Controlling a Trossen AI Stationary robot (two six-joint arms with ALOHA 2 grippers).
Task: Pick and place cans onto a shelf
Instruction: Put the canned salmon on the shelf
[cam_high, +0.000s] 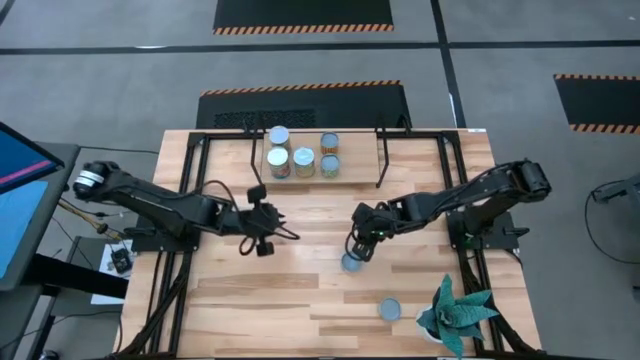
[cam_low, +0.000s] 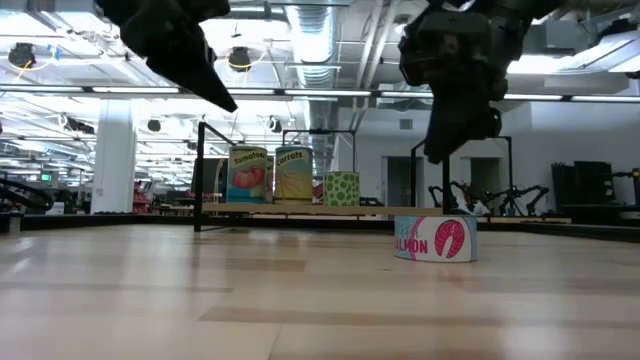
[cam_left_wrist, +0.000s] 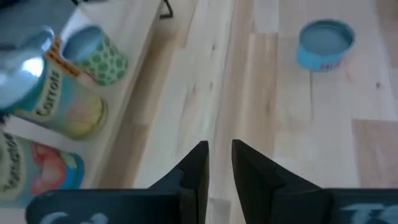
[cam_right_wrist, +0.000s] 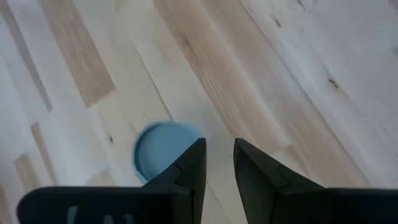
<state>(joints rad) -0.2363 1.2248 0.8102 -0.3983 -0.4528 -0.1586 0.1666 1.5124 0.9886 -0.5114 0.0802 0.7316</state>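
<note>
Dark and low over the table's left half, my left gripper (cam_high: 262, 246) hangs clear of the wood with its fingers (cam_left_wrist: 198, 167) drawn to a narrow slit and nothing between them. Ahead of it, at the far edge, the shelf (cam_high: 352, 173) carries five cans (cam_high: 303, 160): two on its left part, one tall yellow can in the middle, two more to the right of that. From table height I read a tomato label (cam_low: 247, 174), a carrot label (cam_low: 293, 174) and a green dotted can (cam_low: 342, 188) standing side by side on the board. Right of centre, my right gripper (cam_high: 360, 247) hovers just above a short blue salmon can (cam_low: 435, 238) on the tabletop (cam_high: 300, 300), its jaws also nearly closed and empty; the can's round top (cam_right_wrist: 163, 151) sits just beside the fingertips. Another blue-topped can (cam_high: 389, 310) lies nearer the front edge, close to a green spiky plant (cam_high: 458, 312) at the right corner.
</note>
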